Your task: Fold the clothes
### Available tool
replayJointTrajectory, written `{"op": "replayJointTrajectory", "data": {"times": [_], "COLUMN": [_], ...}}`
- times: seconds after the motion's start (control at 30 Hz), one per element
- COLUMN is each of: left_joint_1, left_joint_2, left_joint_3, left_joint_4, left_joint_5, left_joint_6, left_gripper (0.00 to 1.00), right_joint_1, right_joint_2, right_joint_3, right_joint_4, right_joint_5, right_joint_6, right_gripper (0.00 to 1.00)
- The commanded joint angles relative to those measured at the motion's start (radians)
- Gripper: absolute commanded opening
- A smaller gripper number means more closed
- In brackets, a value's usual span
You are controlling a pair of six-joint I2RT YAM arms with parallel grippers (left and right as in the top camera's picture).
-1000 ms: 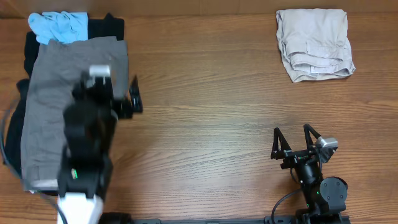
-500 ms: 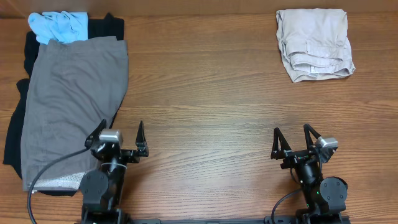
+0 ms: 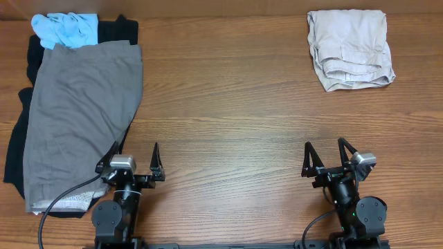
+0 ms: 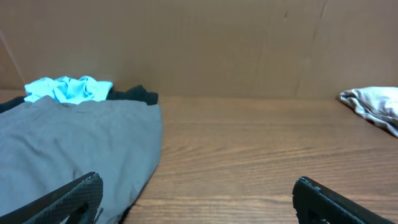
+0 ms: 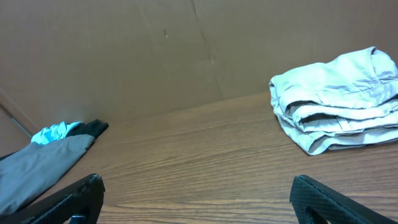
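Cream-beige folded trousers (image 3: 351,48), where on the brown wood-grain table (image 3: 228,104)? —dk

Far-right corner of the table, bundled in layers, waistband and a pocket flap showing. Well apart from both arms. —mo

Rest of the clothes? —dk

All at the table's left end. On top lay a flat grey fabric garment (image 3: 79,117), running from the far edge almost to the near edge. Under it, black fabric pieces (image 3: 14,155) stuck out along the table's left side and at the far-left corner. Also at that corner sat a crumpled light-blue cloth (image 3: 66,29), on the black and touching the grey's far end. —mo

And the left gripper (image 3: 134,153)? —dk

Near edge of the table, left of centre. Jaws were spread wide, nothing between them. Overhead had its left finger overlapping the grey garment's near-right hem; couldn't tell if it touched. —mo

How about the right gripper (image 3: 324,146)? —dk

Near edge, right of centre, in line with the beige trousers at the far edge. Jaws also wide apart, holding nothing, bare wood under them. —mo

Anything else? —dk

Yes, a black cable (image 3: 66,194) looped from the left arm's base over the table's near-left corner, crossing the grey garment's pale hem. Along the table's far edge stood a plain brown cardboard wall (image 4: 217,43). —mo
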Motion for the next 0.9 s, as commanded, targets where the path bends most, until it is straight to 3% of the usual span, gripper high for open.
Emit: {"op": "replayJointTrajectory", "data": {"times": [0.0, 0.87], "left_joint_1": [0.006, 0.006], "left_joint_2": [-0.041, -0.061], "left_joint_3": [-0.008, -0.008], "left_joint_4": [-0.045, -0.07], "left_joint_5": [0.011, -0.002], "left_joint_6": [-0.017, -0.039], "left_gripper": [1.0, 1.0], "right_joint_1": [0.006, 0.006], "right_joint_2": [-0.008, -0.008], "right_joint_3": [-0.01, -0.01], "right_joint_4": [0.004, 0.004], "right_joint_5": [0.006, 0.006], "right_joint_6": [0.0, 0.0], "right_gripper": [1.0, 1.0]}}
